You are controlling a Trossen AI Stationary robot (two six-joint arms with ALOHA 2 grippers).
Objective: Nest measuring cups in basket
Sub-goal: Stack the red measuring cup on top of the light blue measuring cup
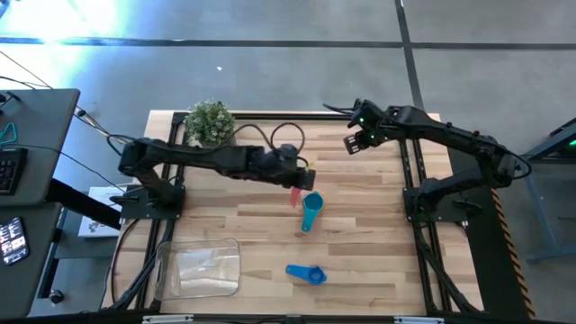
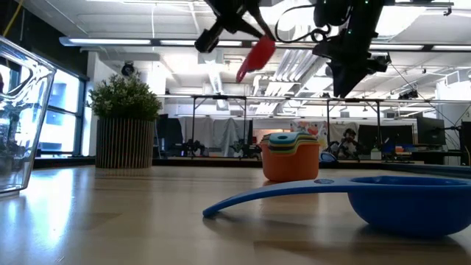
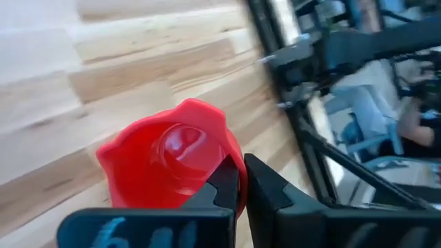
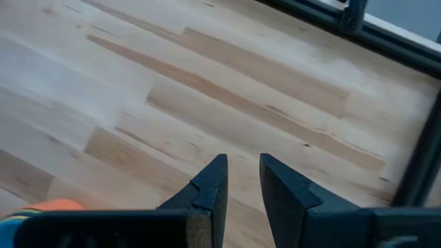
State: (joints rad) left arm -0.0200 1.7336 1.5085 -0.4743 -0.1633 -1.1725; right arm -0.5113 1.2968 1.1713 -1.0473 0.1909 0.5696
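One red cup (image 3: 169,165) is pinched in the left gripper (image 1: 300,184), held above mid-table, close to the nested stack (image 1: 311,211). Step in hand, prob.: carry red to stack or basket (image 1: 200,267), then lower it in w/o tipping. Right gripper (image 1: 355,142) waits at the far side, fingers narrowly apart, empty. Blue cup (image 1: 307,273) lies alone near the basket. Plant (image 1: 209,121) is far off; nothing blocks the way.

Red cup (image 3: 169,162): handle hidden behind left fingers (image 3: 224,189). Basket (image 2: 18,118) cut by low view's edge. Stacked cups (image 2: 291,154): inner colours partly hidden.
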